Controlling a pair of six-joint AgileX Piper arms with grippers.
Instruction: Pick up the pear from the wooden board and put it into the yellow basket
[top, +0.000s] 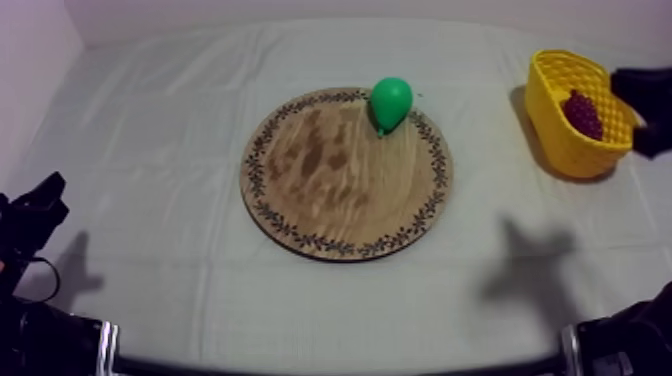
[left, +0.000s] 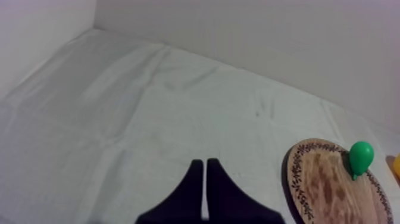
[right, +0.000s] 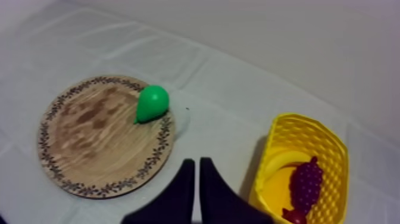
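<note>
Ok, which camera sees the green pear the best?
The right wrist view. There the pear is closest, and you can see its round body and narrow end, lying at the rim of the wooden board. The top view shows it from above, farther off. The left wrist view shows it far away.

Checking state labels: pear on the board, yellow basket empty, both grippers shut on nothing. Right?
One slip: the yellow basket is not empty; the right wrist view shows a bunch of grapes in it. The pear is on the wooden board, left gripper and right gripper shut on nothing.
</note>
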